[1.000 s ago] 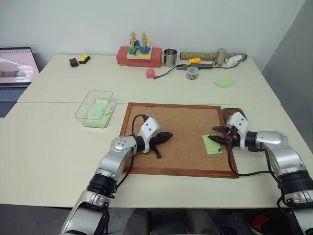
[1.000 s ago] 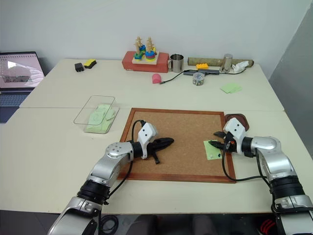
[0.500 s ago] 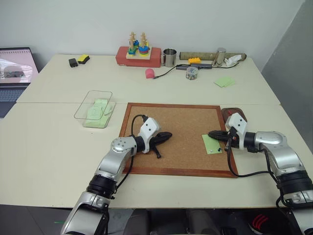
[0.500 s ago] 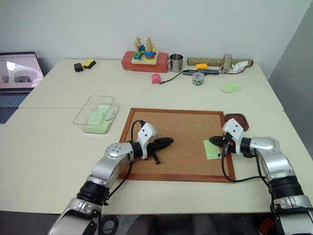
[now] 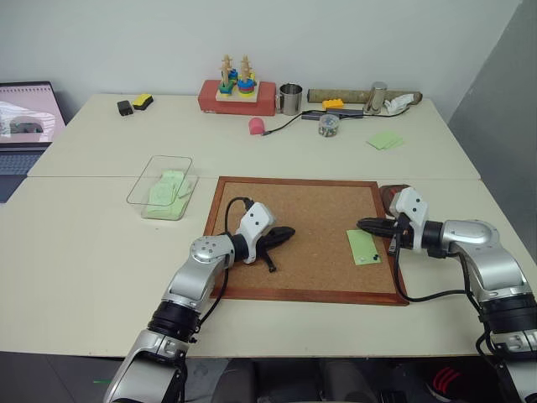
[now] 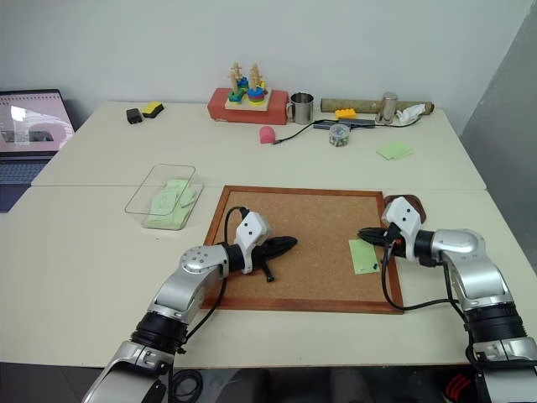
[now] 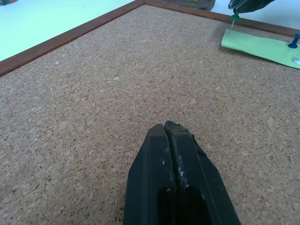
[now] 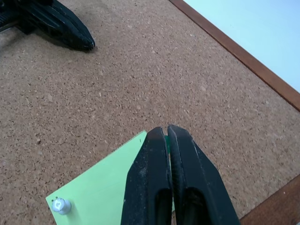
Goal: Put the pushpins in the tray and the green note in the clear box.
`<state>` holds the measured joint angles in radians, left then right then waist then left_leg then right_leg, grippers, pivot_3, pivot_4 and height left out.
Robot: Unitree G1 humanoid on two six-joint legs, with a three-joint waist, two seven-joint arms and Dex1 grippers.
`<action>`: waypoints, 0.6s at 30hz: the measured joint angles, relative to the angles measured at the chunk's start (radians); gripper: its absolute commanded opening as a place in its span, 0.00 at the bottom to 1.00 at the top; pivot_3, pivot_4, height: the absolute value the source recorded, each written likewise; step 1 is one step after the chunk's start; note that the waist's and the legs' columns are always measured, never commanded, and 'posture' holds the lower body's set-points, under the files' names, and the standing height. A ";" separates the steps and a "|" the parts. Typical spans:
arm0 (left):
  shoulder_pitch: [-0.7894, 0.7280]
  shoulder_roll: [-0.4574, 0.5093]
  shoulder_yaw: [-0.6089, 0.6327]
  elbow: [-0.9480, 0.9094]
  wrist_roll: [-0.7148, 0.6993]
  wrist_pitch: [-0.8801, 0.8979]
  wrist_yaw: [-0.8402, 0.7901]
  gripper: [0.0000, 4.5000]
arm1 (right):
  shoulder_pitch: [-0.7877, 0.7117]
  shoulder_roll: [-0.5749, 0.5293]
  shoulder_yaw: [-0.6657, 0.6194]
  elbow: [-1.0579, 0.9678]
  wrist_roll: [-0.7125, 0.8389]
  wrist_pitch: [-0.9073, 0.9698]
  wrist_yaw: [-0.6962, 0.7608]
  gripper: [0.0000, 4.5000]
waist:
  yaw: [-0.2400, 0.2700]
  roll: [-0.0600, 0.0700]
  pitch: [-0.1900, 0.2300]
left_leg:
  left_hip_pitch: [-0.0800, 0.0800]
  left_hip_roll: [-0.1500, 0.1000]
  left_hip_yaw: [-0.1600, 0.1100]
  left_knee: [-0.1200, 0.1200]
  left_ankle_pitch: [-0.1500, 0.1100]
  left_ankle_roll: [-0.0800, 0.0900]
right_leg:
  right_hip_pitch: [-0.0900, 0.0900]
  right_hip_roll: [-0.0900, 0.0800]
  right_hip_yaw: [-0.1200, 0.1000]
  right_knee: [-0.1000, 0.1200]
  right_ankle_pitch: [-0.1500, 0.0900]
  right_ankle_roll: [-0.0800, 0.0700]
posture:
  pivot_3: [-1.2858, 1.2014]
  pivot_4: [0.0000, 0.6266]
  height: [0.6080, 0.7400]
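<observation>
Right gripper (image 7: 243, 5) now closed on green pushpin (image 7: 235, 17), above corkboard (image 5: 310, 210).

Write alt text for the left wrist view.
The left gripper, shut and empty, hovers over the corkboard. At the board's far side lies the green note, a dark blue pushpin stuck in it and a white pin beside that, while the right gripper holds the green pushpin above the note's end.

Before me: corkboard (image 5: 302, 227), wood-framed. Far table edge: red stacking toy (image 5: 238, 94), metal mug (image 5: 291, 98), pink lump (image 5: 258, 126). Laptop (image 5: 25, 126) at my left
</observation>
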<state>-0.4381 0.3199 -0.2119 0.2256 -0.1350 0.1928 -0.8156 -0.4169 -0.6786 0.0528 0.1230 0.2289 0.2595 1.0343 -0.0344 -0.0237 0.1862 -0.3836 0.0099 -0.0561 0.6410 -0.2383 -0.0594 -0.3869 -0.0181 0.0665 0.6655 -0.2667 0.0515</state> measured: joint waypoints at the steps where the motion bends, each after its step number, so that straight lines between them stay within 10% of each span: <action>1: 0.000 0.000 0.000 0.000 0.000 0.000 0.000 0.00 | 0.000 0.000 -0.001 -0.003 0.001 0.002 0.000 0.01 | 0.000 0.000 0.000 | 0.000 0.000 0.000 0.000 0.000 0.000 | 0.000 0.000 0.000 0.000 0.000 0.000 | 0.52 0.24 1.00; 18: 0.002 -0.002 0.001 -0.003 0.004 -0.001 -0.001 0.00 | -0.198 -0.032 -0.067 0.328 -0.120 0.008 -0.243 0.01 | 0.000 0.000 0.000 | 0.000 0.000 0.002 0.000 0.000 0.000 | 0.000 0.000 0.002 0.000 0.000 -0.001 | 0.52 0.24 1.00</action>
<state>-0.4357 0.3181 -0.2113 0.2228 -0.1311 0.1920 -0.8169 -0.6154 -0.7108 -0.0145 0.4511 0.1090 0.2671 0.7918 -0.0344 -0.0232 0.1859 -0.3834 0.0096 -0.0545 0.6407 -0.2384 -0.0591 -0.3871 -0.0182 0.0681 0.6652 -0.2663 0.0508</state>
